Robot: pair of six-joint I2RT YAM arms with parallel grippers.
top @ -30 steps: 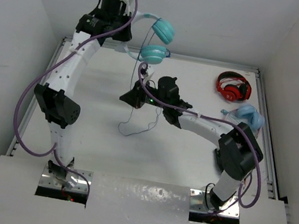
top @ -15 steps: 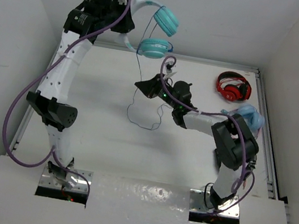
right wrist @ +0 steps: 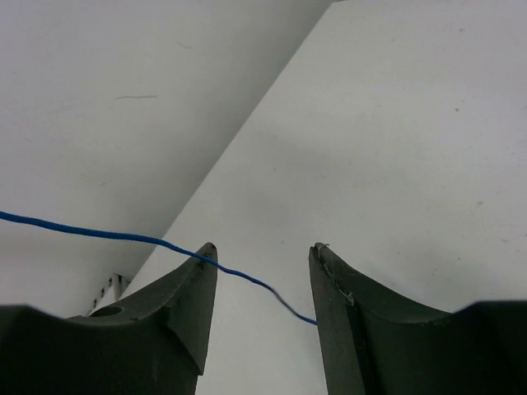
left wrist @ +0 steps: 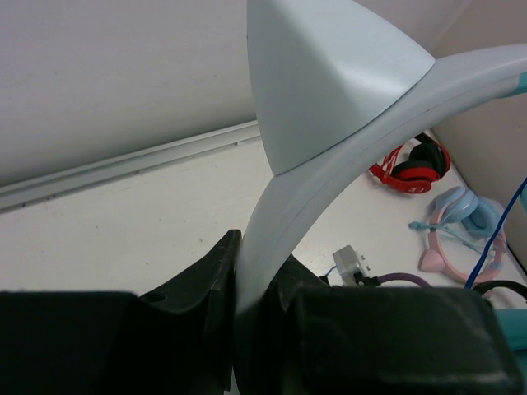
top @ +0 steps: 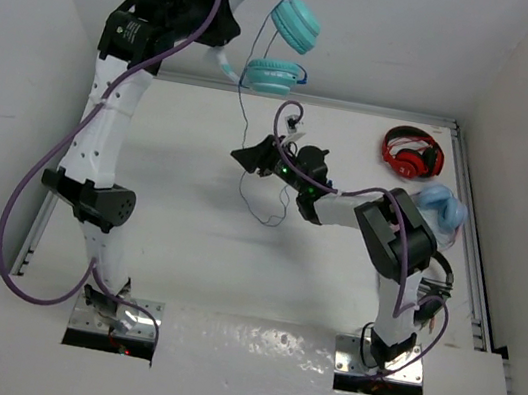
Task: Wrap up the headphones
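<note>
The teal headphones [top: 279,48] hang in the air at the back wall, one round ear cup above the other. My left gripper [top: 220,23] is shut on their pale headband [left wrist: 329,148], just below a pointed ear shape, with the band pinched between the jaws [left wrist: 255,280]. The thin blue cable [top: 246,124] drops from the lower cup to the table and loops there. My right gripper [top: 246,157] stands open low over the table's middle. In the right wrist view the cable [right wrist: 123,236] crosses loosely between the parted fingers [right wrist: 262,263] and rests on the left fingertip.
Red headphones [top: 412,151] lie at the back right of the table, and pale blue ones with pink trim [top: 440,205] sit just in front of them. White walls close in the back and sides. Purple arm cables loop beside both arms.
My right gripper has opened and let the cable go slack between its fingers. The left arm has lifted the headphones a little higher and further back.
</note>
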